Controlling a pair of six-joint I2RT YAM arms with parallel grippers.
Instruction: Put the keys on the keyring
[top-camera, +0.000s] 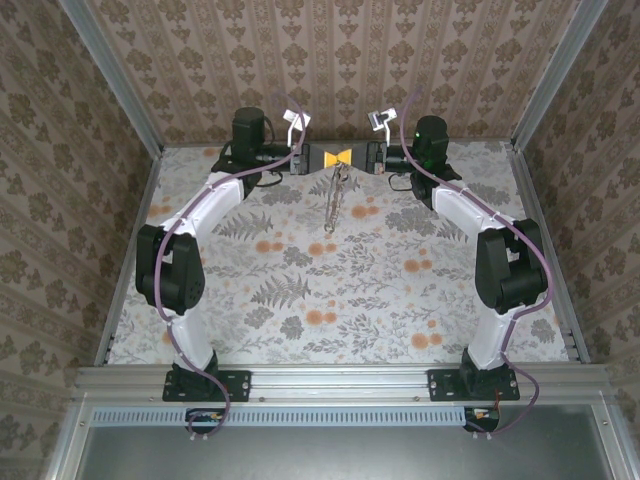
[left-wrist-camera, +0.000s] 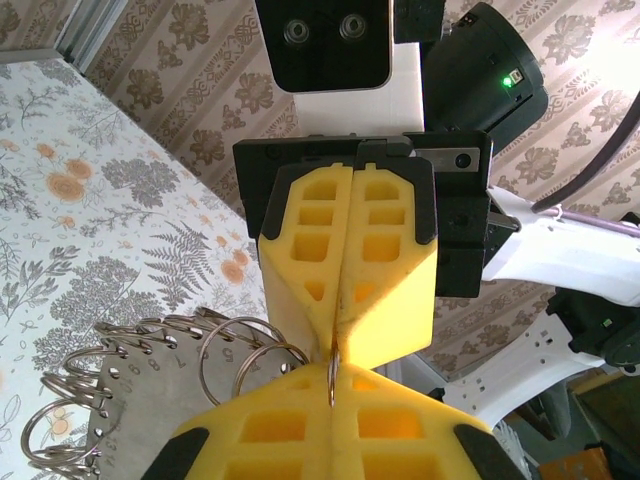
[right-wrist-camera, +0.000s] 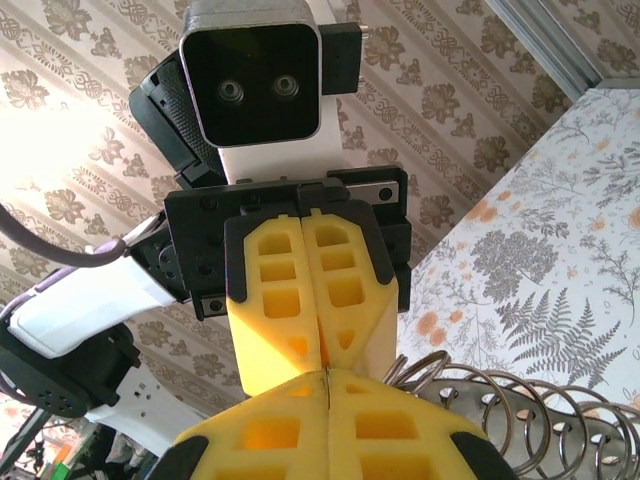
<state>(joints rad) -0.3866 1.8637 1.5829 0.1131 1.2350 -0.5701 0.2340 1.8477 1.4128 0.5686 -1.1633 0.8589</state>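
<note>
1. Left claw (top-camera: 332, 157) is clenched. In its own wrist view a thin wire loop of the keyring (left-wrist-camera: 150, 370) comes out of the seam between its yellow fingers (left-wrist-camera: 270, 425), so it seems to be grasping that loop.
2. Right claw (top-camera: 347, 157) is clenched too, its pads pressed flat together. Its tips meet the left claw's tips head on, right at that loop. I cannot tell whether it bites the wire or only touches it.
3. Seen from above, the claws are level and point straight at each other across the far middle of the desk (top-camera: 300, 300). Neither is nearer, because the keyring starts at the point where they meet.
4. From that point the keyring's long axis runs crosswise to the line of the claws. It appears to hang down from the tips toward the desk, with nothing holding its lower end.
5. In the wrist views the rest of the keyring trails off to one side of the tips, as a row of wire loops threaded through a grey holed plate (right-wrist-camera: 500, 425). Whether a key is among them is too small to tell.
6. My judgement is that the coming move turns on this shared pinch. Any pull or twist has to act along the claw-to-claw line, while the hanging weight pulls the loop across it.
</note>
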